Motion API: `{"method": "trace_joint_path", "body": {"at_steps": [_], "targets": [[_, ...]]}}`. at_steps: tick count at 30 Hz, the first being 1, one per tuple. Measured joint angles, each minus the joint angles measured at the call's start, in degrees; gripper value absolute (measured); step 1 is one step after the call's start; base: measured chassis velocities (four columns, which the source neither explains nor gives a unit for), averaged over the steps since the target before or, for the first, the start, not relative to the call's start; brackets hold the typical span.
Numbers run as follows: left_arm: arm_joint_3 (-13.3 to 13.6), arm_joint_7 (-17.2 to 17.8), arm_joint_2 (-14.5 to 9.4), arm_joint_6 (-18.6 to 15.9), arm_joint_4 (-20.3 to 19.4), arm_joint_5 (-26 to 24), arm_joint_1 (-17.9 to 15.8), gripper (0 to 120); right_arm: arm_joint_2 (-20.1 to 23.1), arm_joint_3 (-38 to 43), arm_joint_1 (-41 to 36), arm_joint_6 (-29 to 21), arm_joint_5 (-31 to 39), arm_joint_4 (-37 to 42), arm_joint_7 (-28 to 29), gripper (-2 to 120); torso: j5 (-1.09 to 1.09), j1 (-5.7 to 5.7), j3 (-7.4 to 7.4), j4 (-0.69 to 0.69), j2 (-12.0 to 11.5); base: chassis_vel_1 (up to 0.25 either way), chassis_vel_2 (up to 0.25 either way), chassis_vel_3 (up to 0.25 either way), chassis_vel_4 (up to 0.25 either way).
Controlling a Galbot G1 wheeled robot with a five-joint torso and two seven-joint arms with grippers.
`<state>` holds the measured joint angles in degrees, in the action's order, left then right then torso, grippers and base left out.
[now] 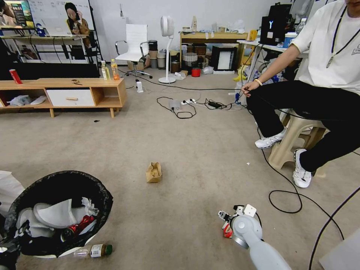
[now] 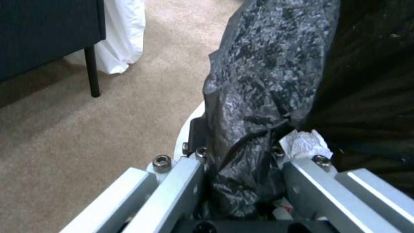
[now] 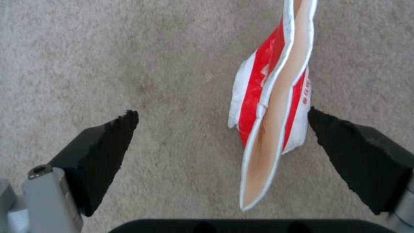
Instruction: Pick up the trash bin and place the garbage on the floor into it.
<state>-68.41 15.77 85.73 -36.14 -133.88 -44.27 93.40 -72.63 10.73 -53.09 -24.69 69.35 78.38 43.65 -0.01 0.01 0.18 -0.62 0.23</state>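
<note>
I am mid-collection: the trash bin [image 1: 56, 213] sits at the lower left of the head view, tilted toward me with tissues and a red can already inside, my left tool [image 2: 241, 181] clamped on its bag-lined rim, while a tan paper bag [image 1: 153, 172] at centre and a green-capped bottle [image 1: 93, 250] just below the bin lie on the floor [image 1: 195, 150]. My right tool [image 3: 222, 129], low at the bottom centre of the head view, is wide open and straddles the red-white crushed carton [image 3: 271, 106], neither pad touching it yet, nothing gripped. I judge the next move calls for closing squarely on that thin carton before lifting.
</note>
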Motion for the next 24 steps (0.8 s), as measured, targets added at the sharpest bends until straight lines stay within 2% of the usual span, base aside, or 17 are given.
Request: {"method": "trace_joint_path", "body": {"at_steps": [13, 24], "targets": [[0.3, -0.5, 0.1, 0.3, 0.5, 0.1, 0.1, 5, -1.9, 0.3, 3.9, 1.0, -2.2, -6.6, -2.2, 100, 0.01, 0.00, 0.00, 0.01, 0.0, 0.000, 0.000, 0.000, 0.000], [0.7, -0.6, 0.2, 0.4, 0.6, 0.4, 0.1, 5, -1.7, 1.3, 4.6, 1.5, -3.5, -9.7, -2.9, 100, 0.00, 0.00, 0.00, 0.00, 0.0, 0.000, 0.000, 0.000, 0.000]]}}
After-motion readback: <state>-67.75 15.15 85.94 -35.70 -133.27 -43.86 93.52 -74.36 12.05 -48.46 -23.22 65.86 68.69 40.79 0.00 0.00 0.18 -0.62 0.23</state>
